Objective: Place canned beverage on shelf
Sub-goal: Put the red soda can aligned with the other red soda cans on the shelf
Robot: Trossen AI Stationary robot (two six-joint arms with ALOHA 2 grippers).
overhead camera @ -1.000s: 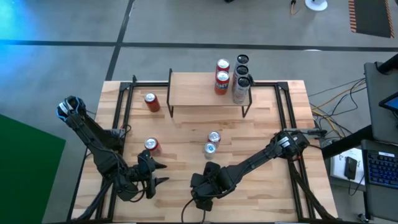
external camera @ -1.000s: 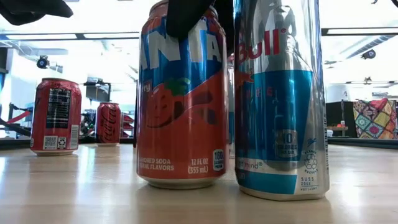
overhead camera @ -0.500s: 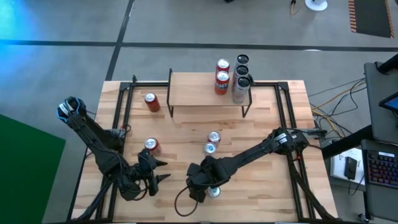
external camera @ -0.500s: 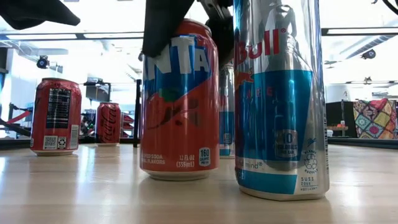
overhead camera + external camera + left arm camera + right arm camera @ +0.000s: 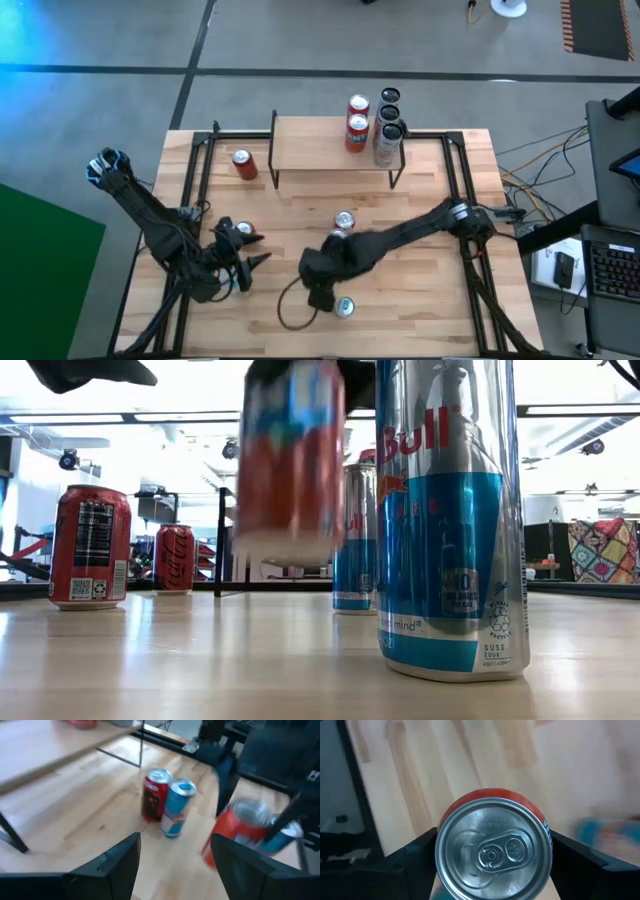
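orange can (image 5: 492,851) now aloft, right end effector (image 5: 492,857) clamped

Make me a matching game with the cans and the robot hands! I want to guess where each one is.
Things:
1. orange Fanta can
2. Red Bull can
3. left gripper
4. shelf

Places or states:
A. open, near a red can
B. standing on the table close to the low camera
C. lifted off the table in the right gripper
D. holds cans at its right end

Pairs: 1-C, 2-B, 3-A, 4-D

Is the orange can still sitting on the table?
Apart. In the low view the orange can, held by the right gripper, hangs above the table, with background showing under it.
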